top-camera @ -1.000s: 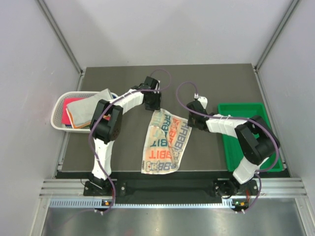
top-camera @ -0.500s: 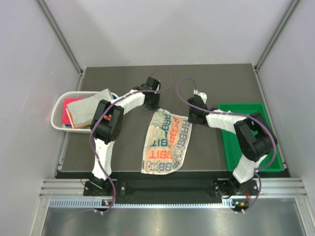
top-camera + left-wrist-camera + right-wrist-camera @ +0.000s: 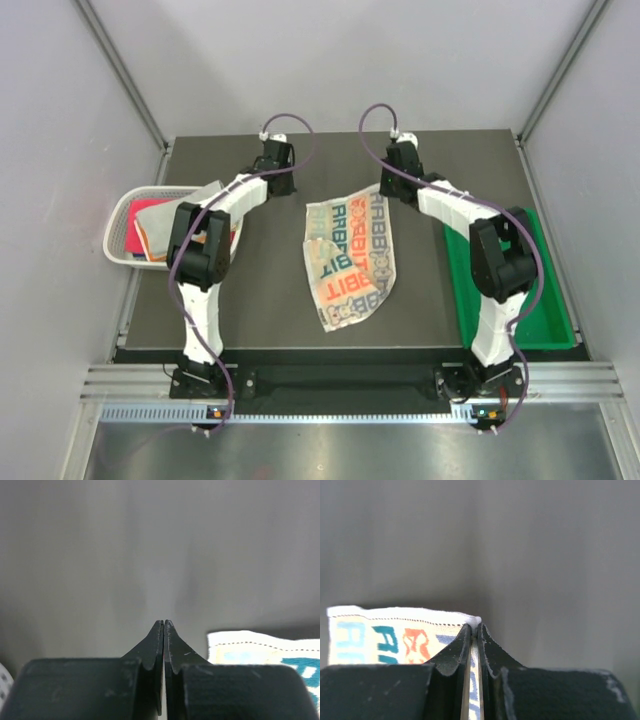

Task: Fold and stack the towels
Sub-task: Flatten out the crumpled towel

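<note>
The white towel carries rows of block letters in orange, teal and grey, apparently "RABBIT" repeated, from its 12 o'clock edge toward 6 o'clock. The right wrist view shows only letter tops at 8 o'clock.

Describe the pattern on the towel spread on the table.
White towel with orange and teal letters; clearest in top view.

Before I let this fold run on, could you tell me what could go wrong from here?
The left gripper is shut on nothing, with the printed towel lying beside it, so only the right gripper holds a corner; a pull would likely skew the cloth. That hold is at the very tip and may slip.
</note>
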Controlling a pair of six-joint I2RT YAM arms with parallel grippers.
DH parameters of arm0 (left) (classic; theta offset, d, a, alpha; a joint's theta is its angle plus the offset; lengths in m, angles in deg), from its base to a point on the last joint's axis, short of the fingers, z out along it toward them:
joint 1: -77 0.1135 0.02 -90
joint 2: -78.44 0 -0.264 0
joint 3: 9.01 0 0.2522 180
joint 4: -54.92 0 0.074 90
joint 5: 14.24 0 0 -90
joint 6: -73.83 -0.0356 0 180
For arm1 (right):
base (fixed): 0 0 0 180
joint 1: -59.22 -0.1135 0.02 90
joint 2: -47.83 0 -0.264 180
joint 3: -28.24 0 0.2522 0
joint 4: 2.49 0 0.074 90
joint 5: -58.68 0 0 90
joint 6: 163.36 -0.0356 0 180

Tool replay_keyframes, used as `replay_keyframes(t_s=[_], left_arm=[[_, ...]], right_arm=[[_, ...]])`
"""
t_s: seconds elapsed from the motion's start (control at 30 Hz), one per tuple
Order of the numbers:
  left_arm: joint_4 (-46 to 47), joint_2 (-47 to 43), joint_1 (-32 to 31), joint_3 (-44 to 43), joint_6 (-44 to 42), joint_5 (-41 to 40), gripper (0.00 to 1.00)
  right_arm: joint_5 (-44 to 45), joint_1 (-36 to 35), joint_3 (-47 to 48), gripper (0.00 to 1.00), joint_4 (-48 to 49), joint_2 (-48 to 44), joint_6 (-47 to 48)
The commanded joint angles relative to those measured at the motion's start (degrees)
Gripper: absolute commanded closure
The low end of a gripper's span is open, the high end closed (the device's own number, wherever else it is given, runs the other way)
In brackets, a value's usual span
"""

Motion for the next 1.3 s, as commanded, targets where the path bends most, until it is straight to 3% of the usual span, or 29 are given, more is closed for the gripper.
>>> replay_keyframes(t_s=[0.0,0.1,0.23,0.4,0.5,0.83,1.0,1.27], left_arm=[[11.1,-2.9,1.3,-0.1,1.3,0.3,1.0],[14.2,-0.7,1.9,-2.3,1.5,5.5,1.0],[8.9,4.7,1.9,-8.6,3.1,13.3,1.0],[10.5,8.4,-0.2,-8.3,6.5,14.4,0.5],[9.6,11.4,-2.3,-10.6,6.0,11.3,0.43],[8.8,16.4,-4.7,-13.2,8.5,3.0,0.41],[2.6,17.9,-6.9,-15.8,7.2,-5.1,0.46],[-2.5,20.4,-8.8,-17.9,6.4,-7.1,0.59]], right_arm=[[-1.9,2.8,7.6,1.0,1.5,3.2,5.0],[-3.3,4.0,13.9,1.0,1.0,5.5,7.3],[-2.9,4.8,16.6,1.0,-0.4,7.5,8.8],[-4.7,4.9,14.3,1.0,1.0,8.7,7.8],[-4.9,4.9,14.2,1.0,0.2,10.2,7.2],[-6.6,4.7,9.1,1.0,2.4,9.5,5.3],[-7.8,4.6,5.9,1.0,4.0,9.2,3.9],[-9.8,4.7,3.4,1.0,5.3,7.8,1.6]])
